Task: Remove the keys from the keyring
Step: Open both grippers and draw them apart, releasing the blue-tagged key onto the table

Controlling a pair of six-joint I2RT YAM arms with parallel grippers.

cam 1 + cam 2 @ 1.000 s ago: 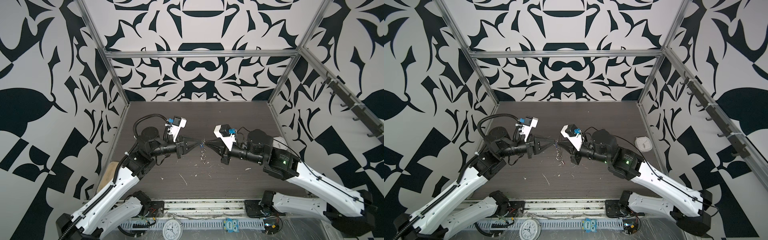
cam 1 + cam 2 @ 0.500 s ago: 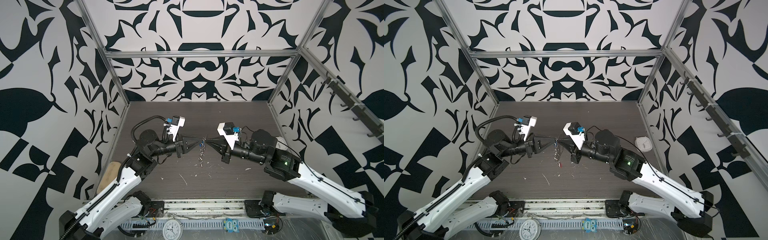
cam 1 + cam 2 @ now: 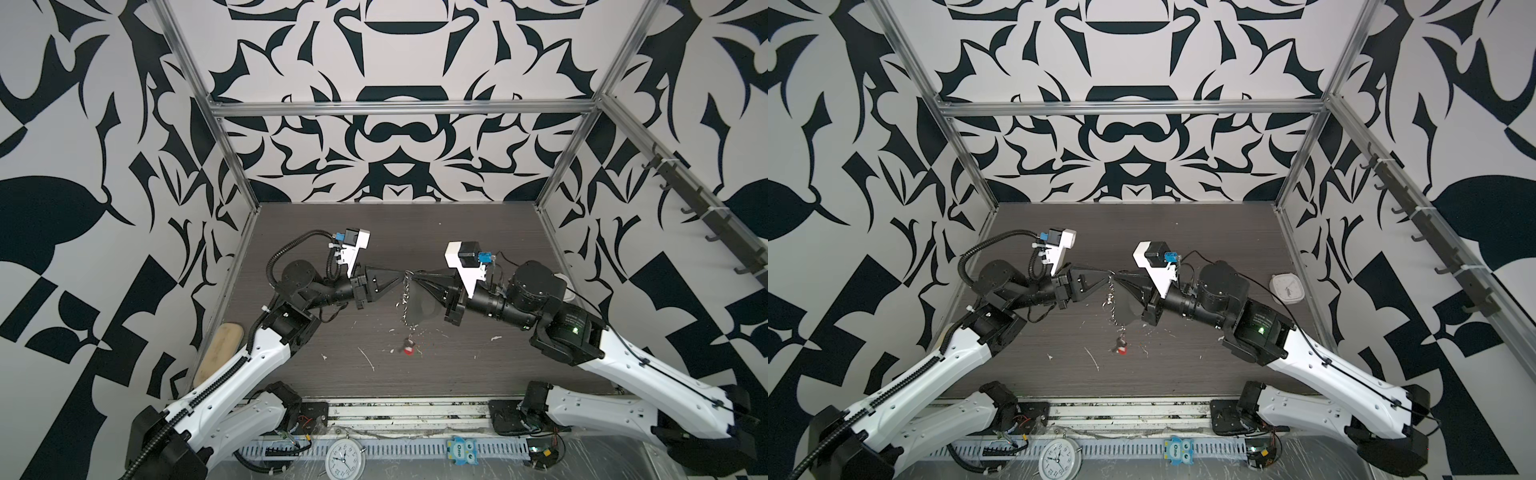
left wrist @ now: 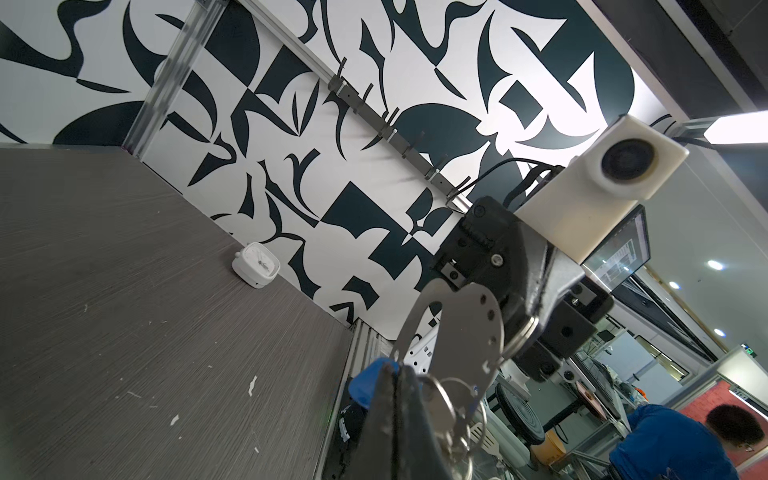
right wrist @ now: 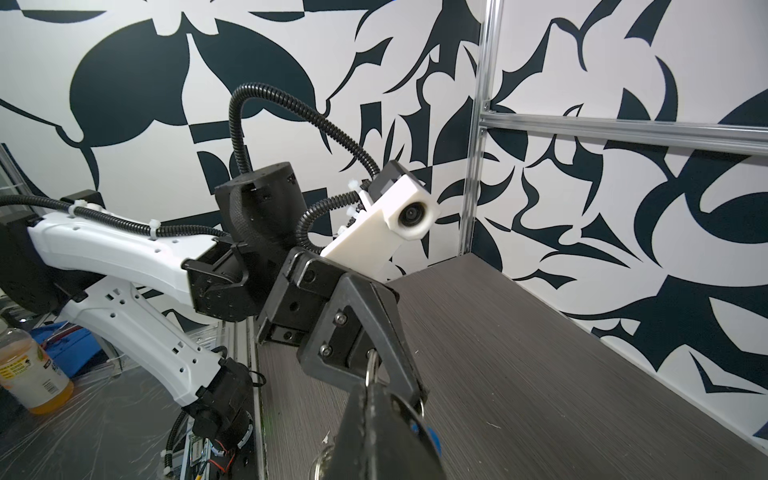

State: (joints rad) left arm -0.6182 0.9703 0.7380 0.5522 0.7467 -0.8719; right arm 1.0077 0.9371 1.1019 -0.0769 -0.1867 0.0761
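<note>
My left gripper (image 3: pixel 401 277) and right gripper (image 3: pixel 416 276) meet tip to tip above the middle of the dark table (image 3: pixel 478 232), both shut. The keyring (image 3: pixel 405 303), a chain of thin silvery rings, hangs down from where they meet. The red key (image 3: pixel 408 351) dangles blurred at its lower end, as in the other top view (image 3: pixel 1121 351). In the left wrist view the blue key (image 4: pixel 368 386) peeks out at my left gripper's (image 4: pixel 395 368) tips, with rings beside it. In the right wrist view a ring (image 5: pixel 372 365) sticks out of my right gripper (image 5: pixel 374 384).
A small white clock (image 3: pixel 1286 287) stands by the right wall. A tan oblong pad (image 3: pixel 218 353) lies along the left edge. White scuff marks (image 3: pixel 368 357) dot the table front. A round clock (image 3: pixel 345 459) sits on the front rail.
Both grippers have moved slightly up and back together, still tip to tip. The chain now hangs longer below them, with the red key showing at its end.
</note>
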